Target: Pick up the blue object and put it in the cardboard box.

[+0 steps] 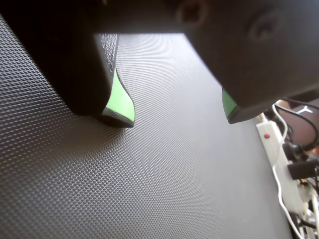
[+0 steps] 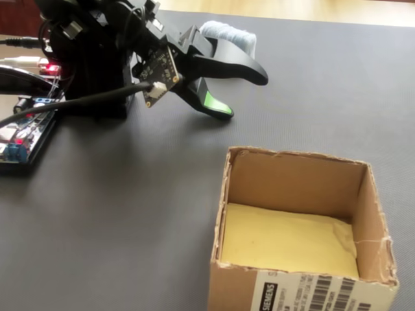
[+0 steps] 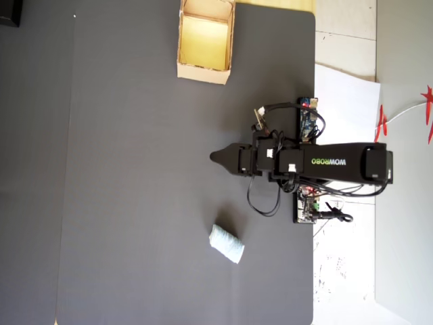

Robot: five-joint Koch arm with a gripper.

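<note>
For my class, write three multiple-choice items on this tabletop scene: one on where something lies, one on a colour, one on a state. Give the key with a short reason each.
1. In the overhead view, where does the blue object lie?
A. Inside the cardboard box
B. On the dark mat, away from the box
C. Between the end effector's jaws

2. What colour are the pads on the end effector's fingers?
A. Green
B. Red
C. White

3. What is the state of the cardboard box?
A. Taped shut
B. Open and holding the blue object
C. Open, with nothing on its yellowish floor

Key: 1 B, it lies alone on the mat; 2 A, green strips show in the wrist view; 3 C, the fixed view shows a bare floor. The end effector is open.
</note>
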